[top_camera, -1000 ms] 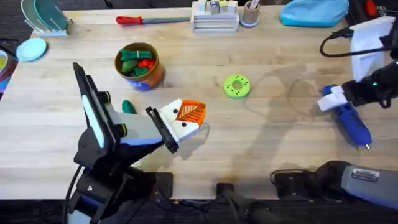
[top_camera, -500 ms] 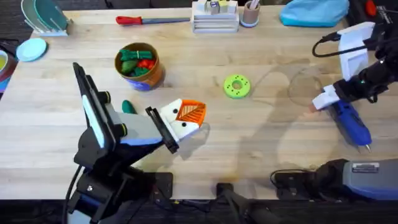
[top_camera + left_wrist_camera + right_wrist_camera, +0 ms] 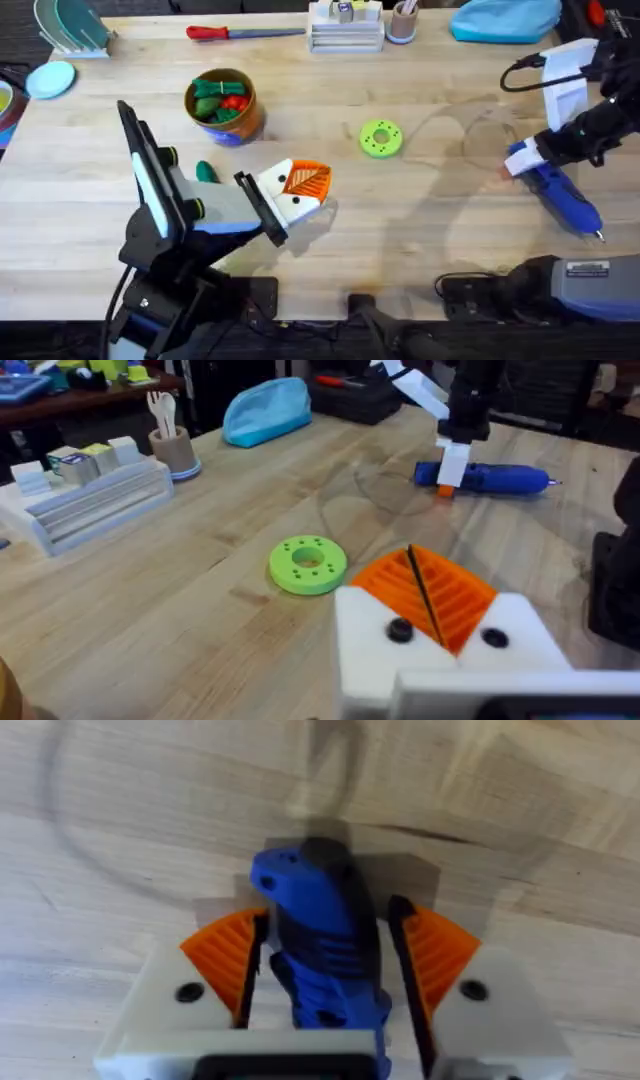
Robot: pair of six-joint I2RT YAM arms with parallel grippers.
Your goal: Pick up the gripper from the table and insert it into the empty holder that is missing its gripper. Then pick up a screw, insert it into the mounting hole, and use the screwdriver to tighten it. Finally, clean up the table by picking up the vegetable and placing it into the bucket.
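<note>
My right gripper stands open over the rear end of the blue screwdriver, which lies on the table at the right. In the right wrist view its orange pads straddle the screwdriver, with a small gap on one side. My left gripper is shut near the table's middle with nothing between its pads. Both of its white holders carry orange wedges, and each shows a dark screw head. The dark-green vegetable lies on the table beside the left arm. The tan bucket stands behind it with toy vegetables inside.
A light-green disc lies mid-table. A red-handled screwdriver, a white rack, a cup and a blue pouch line the far edge. A pale-blue dish sits at far left.
My right gripper came down and a little left onto the screwdriver's rear end, and the screwdriver shifted slightly. The left arm has stayed still.
</note>
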